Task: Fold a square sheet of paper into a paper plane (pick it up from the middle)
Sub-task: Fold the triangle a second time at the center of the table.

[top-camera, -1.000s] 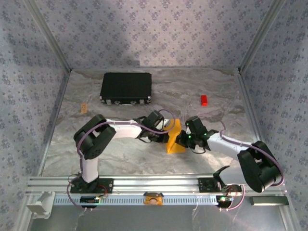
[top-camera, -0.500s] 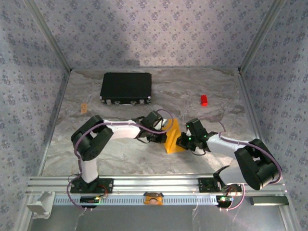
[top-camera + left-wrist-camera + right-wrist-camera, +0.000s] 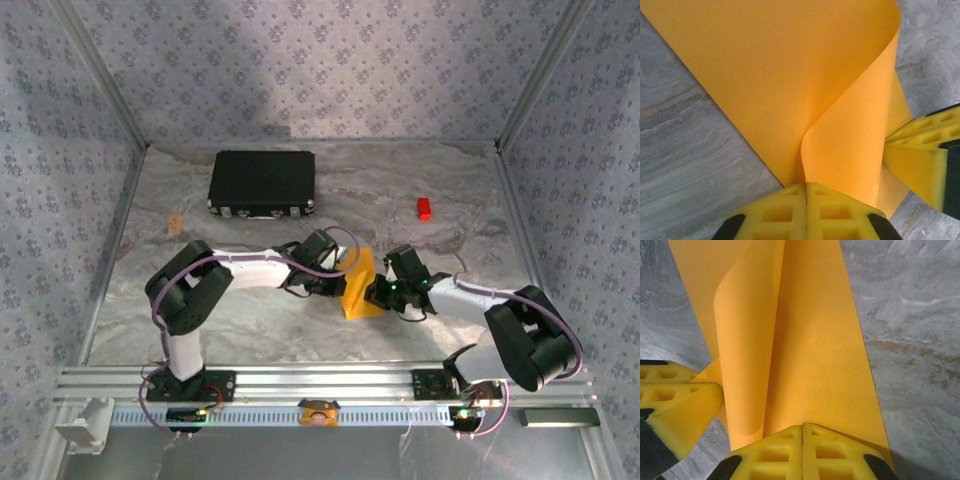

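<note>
The paper (image 3: 360,295) curls up off the surface (image 3: 250,320). Pinched tight by left jaws from 9 o'clock, right jaws from 3 o'clock.

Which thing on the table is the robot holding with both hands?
The thin orange-yellow sheet of paper: the left hand and right hand both pinch it. The black rectangular case and small red block lie farther back, untouched.

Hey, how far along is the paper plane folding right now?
Done: the square sheet of paper is picked up and bent over into a soft, rounded curl. In hand: the left claw and the right claw are each shut on it. Left: no flat crease or pointed nose shows yet, so nearly all the folding remains.
</note>
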